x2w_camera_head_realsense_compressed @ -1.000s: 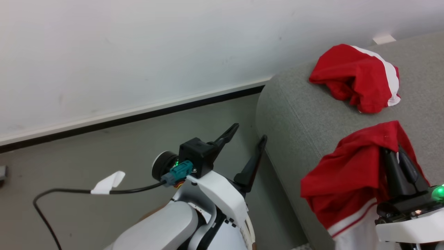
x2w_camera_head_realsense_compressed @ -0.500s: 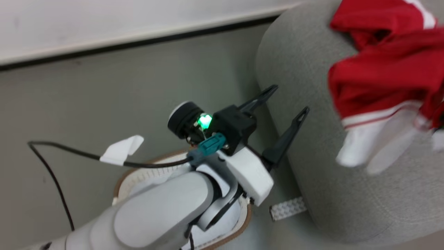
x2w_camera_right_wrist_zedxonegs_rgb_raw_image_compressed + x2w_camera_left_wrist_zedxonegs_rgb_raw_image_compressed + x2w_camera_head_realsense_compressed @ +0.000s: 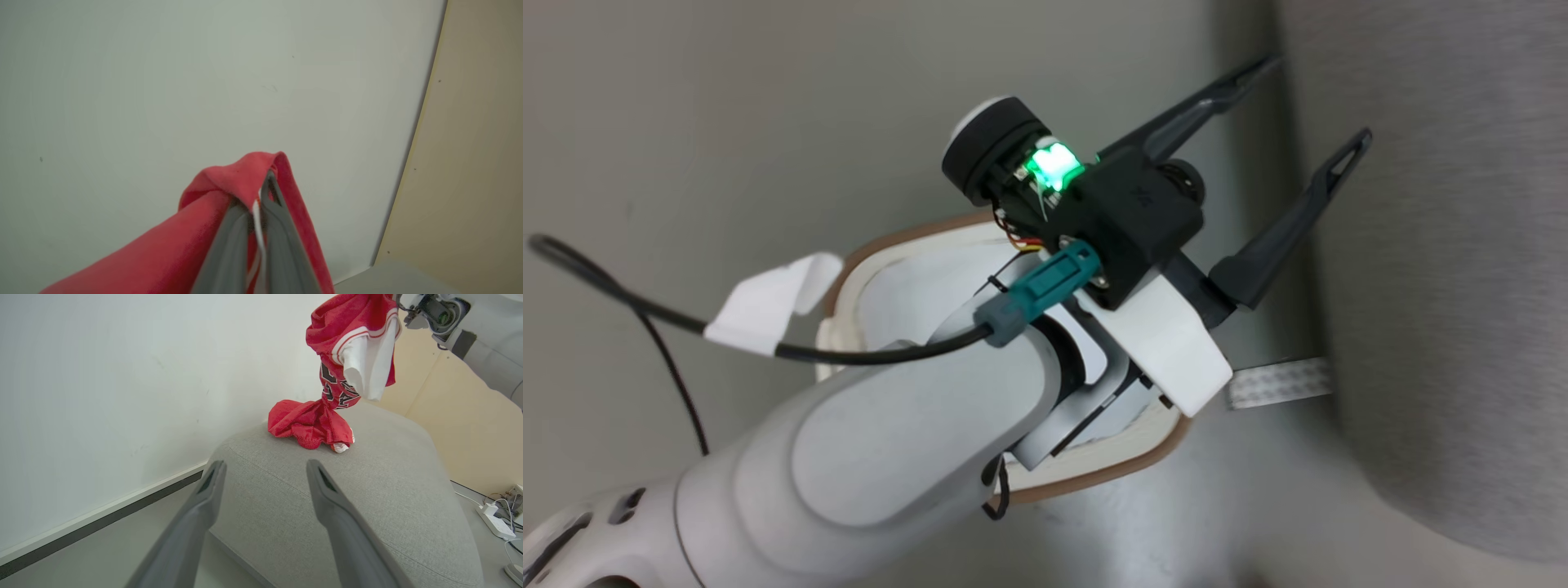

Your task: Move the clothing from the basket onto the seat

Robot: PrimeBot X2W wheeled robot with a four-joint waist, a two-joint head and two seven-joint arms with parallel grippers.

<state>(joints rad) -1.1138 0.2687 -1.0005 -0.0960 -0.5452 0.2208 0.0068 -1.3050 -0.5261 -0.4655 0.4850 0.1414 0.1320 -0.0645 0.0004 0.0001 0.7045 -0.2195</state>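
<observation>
One hanging jersey (image 3: pixel 351 343) in right hand (image 3: pixel 257 194), over seat (image 3: pixel 367 498)

- Head view: even, diffuse light and slightly soft focus; a faint shadow band lies on the floor (image 3: pixel 686 122) alongside the seat (image 3: pixel 1445 286).
- Green lamp (image 3: pixel 1052 163): glowing, its centre burnt out to white.
- Left wrist view: brightest; wall (image 3: pixel 102 375) nearly washed out; left gripper (image 3: pixel 265 463) blurs towards the bottom edge.
- Right wrist view: dimmer, with a grey-green cast; right gripper (image 3: pixel 255 190) and clothing (image 3: pixel 163 253) sit near the lens, out of focus.
- Corner line (image 3: pixel 412 134): bowed by the wide lens.
</observation>
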